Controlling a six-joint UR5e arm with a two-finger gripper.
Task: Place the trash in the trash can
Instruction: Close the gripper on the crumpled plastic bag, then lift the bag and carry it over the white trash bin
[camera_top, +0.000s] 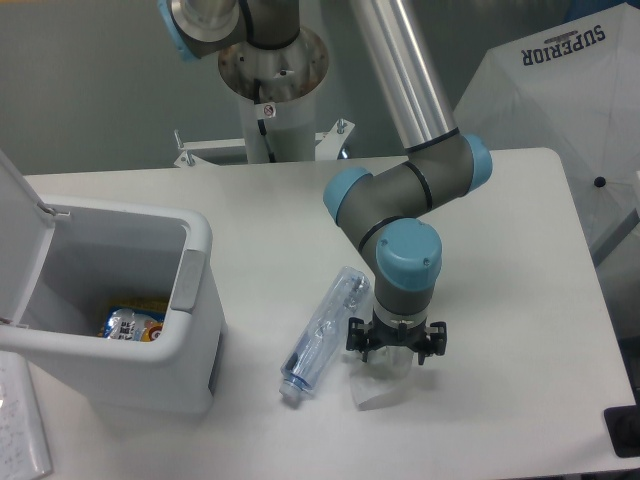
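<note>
The long crushed clear bottle (325, 335) with a bluish tint lies on the table, its cap end pointing toward the front left. Right of it lies the smaller crumpled clear wrapper (375, 388). My gripper (396, 362) points straight down onto the top of the wrapper. Its jaws look spread to either side of the wrapper, with the fingertips partly hidden by the wrist. The white trash can (195, 300) stands at the left with its lid (18, 215) open.
A blue-and-yellow printed packet (135, 322) lies inside the trash can. The robot's base column (270, 95) stands at the back of the table. A white umbrella-like cover (570, 90) is at the back right, off the table.
</note>
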